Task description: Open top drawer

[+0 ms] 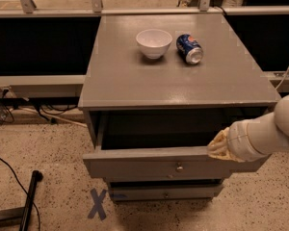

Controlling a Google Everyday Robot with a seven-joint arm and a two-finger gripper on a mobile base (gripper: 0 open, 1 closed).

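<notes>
— Fingers [216, 146] first: what state is recorded?
— About half open. The yellowish pads are seen as one mass with no gap visible between them. Their tips are laid against the upper edge of the top drawer [149, 165] front, towards its right end. Whether that edge is pinched cannot be told.

— Where is the gripper [211, 148] placed?
— At the right side of the cabinet, level with the drawer opening. It is carried on a white arm [265, 131] that enters from the right edge of the view.

— And the top drawer itself?
— It is found partly out of the gray cabinet, directly under the cabinet top [173, 90]. A dark cavity is exposed behind its front. The interior is too shadowed for contents to be noted. One small round metal knob [179, 167] is set at the centre of the front; it is not touched by the gripper.

— Other drawers?
— A narrower gray drawer front [164, 194] is seen below, closed, with its own small knob.

— Items on the cabinet top?
— A white bowl [154, 43] is stood upright near the back. A blue soda can [190, 48] is laid on its side just beside it, to the right, apart from the bowl.

— Floor?
— Speckled. A blue X mark [98, 204] is noted at the cabinet's lower left, and a black pole [29, 201] lies further left.
</notes>
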